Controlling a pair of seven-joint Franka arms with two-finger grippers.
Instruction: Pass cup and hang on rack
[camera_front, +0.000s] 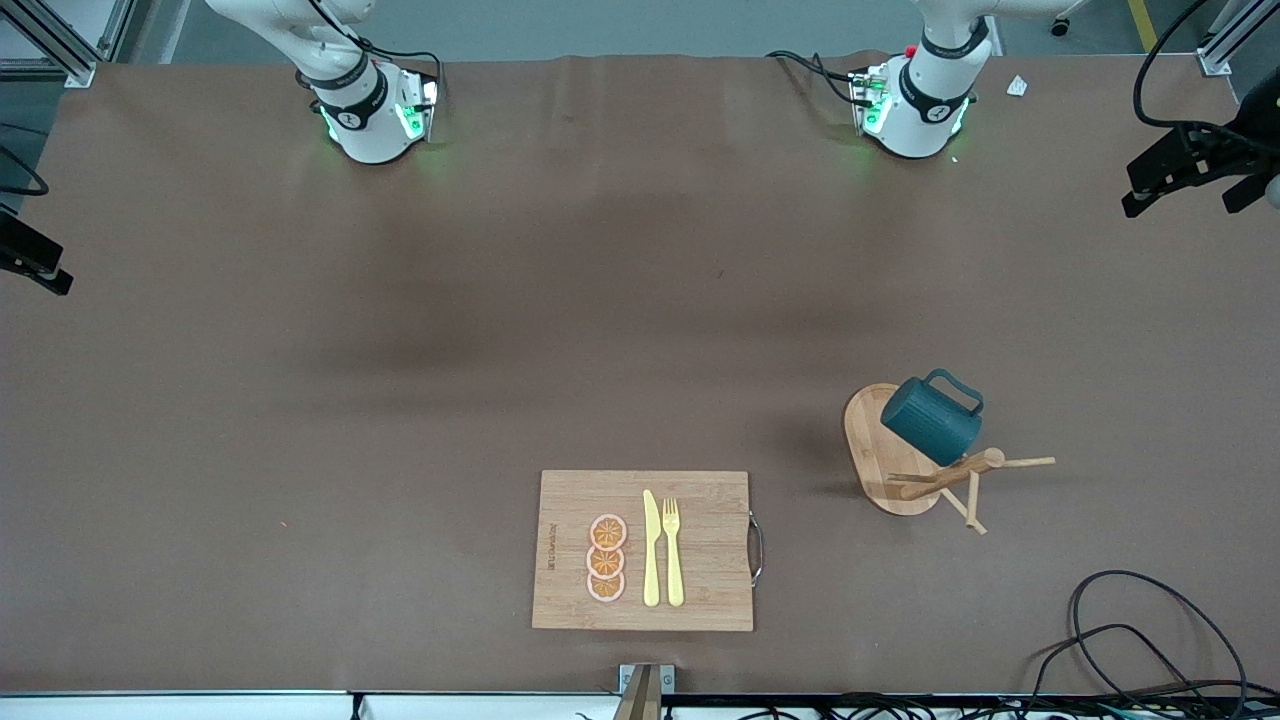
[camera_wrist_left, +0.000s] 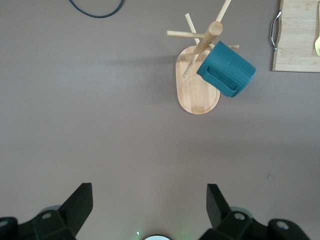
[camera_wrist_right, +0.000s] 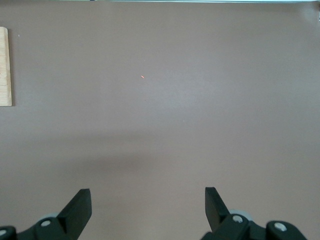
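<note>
The small dark teal ribbed cup (camera_front: 932, 420) already hangs on the light wooden peg rack (camera_front: 905, 462); left gripper (camera_wrist_left: 149, 207) and right gripper (camera_wrist_right: 148, 207) wait over bare table, jaws open, nothing more called for.

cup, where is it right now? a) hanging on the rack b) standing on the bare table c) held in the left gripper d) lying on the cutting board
a: the cup hangs tilted from a peg of the rack, with both grippers open and empty.
</note>
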